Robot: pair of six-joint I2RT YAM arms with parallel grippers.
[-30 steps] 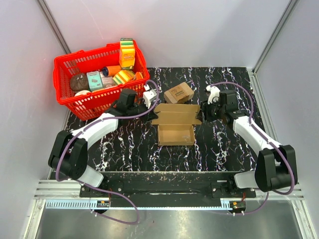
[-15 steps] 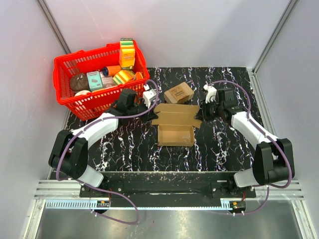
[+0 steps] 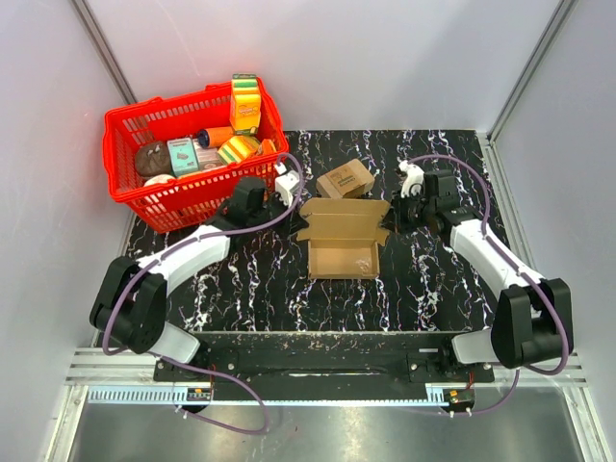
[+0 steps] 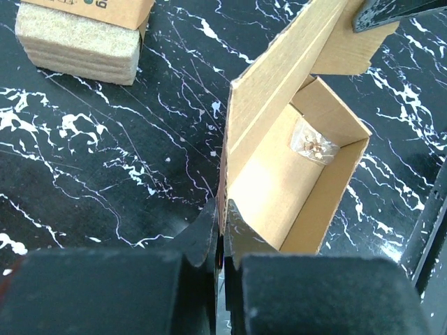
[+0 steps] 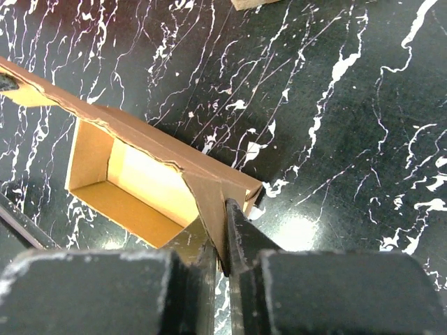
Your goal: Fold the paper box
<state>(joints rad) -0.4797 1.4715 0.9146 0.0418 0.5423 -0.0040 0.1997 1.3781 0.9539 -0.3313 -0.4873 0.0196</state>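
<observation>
The paper box [image 3: 343, 239] is plain brown cardboard, half formed, with an open tray toward the front and a lid panel with flaps raised at the back. My left gripper [image 3: 292, 204] is shut on the lid's left end; in the left wrist view the fingertips [image 4: 222, 222] pinch the thin cardboard edge of the box [image 4: 279, 160]. My right gripper [image 3: 389, 223] is shut on the lid's right flap; in the right wrist view the fingertips [image 5: 225, 230] clamp the brown flap of the box [image 5: 140, 167]. A small clear plastic bag sits inside the tray.
A pack of sponges in a printed cardboard sleeve [image 3: 346, 179] lies just behind the paper box, also in the left wrist view [image 4: 84, 31]. A red basket [image 3: 192, 149] full of groceries stands at the back left. The table top [image 3: 250, 289] is black marble-patterned, with walls at both sides.
The lid panel has tilted and the box has shifted slightly right and back. The left gripper stays shut on the lid's left end and the right one has closed on its right flap; the right arm moved a little.
</observation>
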